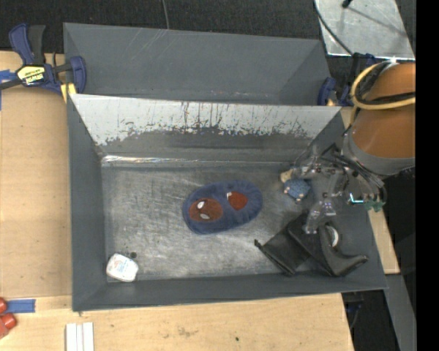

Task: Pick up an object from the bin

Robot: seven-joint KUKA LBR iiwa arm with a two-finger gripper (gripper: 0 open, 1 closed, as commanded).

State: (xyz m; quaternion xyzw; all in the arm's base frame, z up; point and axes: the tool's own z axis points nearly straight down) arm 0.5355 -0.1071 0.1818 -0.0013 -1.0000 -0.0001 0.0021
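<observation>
Grey bin (pixel 205 68) | arm reaching from right | pincer (pixel 316 221) above black wedge (pixel 289 251) | opening unclear

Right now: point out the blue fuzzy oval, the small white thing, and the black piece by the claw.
blue fuzzy oval (pixel 222 206): camera view, blue patch between its two red spots.
small white thing (pixel 122 268): camera view, its middle.
black piece (pixel 287 251): camera view, its flat left part.

Moderate light from above; the bin (pixel 205 119) gleams pale on its back wall, dully on its floor; shadows are faint.
</observation>
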